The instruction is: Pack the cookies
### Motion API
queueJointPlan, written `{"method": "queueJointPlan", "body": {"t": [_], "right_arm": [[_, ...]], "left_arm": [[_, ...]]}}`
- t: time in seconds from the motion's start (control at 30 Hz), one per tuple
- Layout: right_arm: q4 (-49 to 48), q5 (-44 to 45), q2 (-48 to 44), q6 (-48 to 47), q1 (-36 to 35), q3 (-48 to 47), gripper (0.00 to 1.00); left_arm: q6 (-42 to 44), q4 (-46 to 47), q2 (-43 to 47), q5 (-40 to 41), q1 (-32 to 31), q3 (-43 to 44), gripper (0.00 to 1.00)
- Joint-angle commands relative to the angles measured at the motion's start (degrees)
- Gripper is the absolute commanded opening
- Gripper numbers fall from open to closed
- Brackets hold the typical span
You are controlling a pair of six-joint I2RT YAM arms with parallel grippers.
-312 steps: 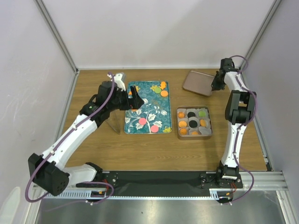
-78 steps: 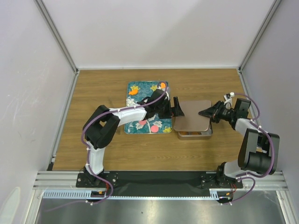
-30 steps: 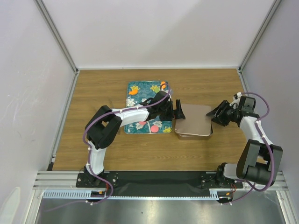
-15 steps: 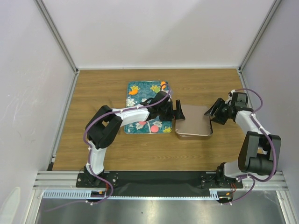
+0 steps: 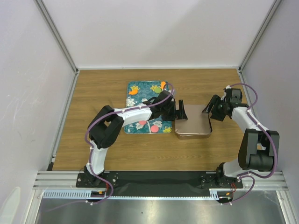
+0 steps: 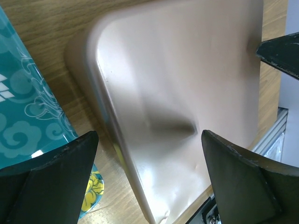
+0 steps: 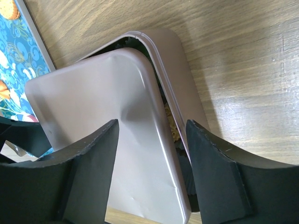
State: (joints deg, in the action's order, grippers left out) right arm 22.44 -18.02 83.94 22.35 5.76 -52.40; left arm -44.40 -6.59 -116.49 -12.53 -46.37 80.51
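Observation:
A square metal tin (image 7: 174, 65) sits right of the teal tray (image 5: 148, 100), and its brownish lid (image 5: 194, 122) lies askew on it, leaving a gap on the right side. Grey paper cups and a yellowish bit show in that gap (image 7: 171, 122); the cookies inside are otherwise hidden. On the tray lie loose cookies, an orange one (image 5: 133, 92) and a pink one (image 5: 153, 127) among them. My left gripper (image 6: 145, 186) hangs wide open over the lid's (image 6: 187, 84) left edge. Open too, my right gripper (image 7: 152, 172) hovers just off the lid's (image 7: 93, 116) right edge, holding nothing.
The teal tray (image 6: 23, 107) lies close against the tin's left side. White walls and metal posts close in the wooden table (image 5: 103, 144) on three sides. The arm bases and a black rail run along the near edge.
My right gripper has opened wider and moved toward the near edge, off the lid. The lid now rests on the tin. The left gripper has moved down and to the right.

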Motion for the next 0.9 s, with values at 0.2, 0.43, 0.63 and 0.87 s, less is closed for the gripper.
{"method": "queueJointPlan", "body": {"t": [0.2, 0.43, 0.63, 0.87], "right_arm": [[0.42, 0.71, -1.32, -1.08, -1.10, -2.09, 0.71], [1.38, 1.94, -2.55, -1.69, -1.54, -1.74, 0.78], [1.12, 2.02, -2.91, -2.22, -1.54, -1.12, 0.81], [0.85, 1.67, -3.00, -3.10, -1.01, -1.03, 0.83]], "left_arm": [[0.46, -4.39, -1.29, 4.62, -1.70, 4.83, 0.99], [0.81, -8.52, -0.76, 7.79, -2.15, 5.62, 1.00], [2.91, -5.64, 2.13, 5.52, -2.15, 2.73, 1.00], [5.73, 2.28, 5.30, 1.91, -2.15, -1.94, 1.00]]}}
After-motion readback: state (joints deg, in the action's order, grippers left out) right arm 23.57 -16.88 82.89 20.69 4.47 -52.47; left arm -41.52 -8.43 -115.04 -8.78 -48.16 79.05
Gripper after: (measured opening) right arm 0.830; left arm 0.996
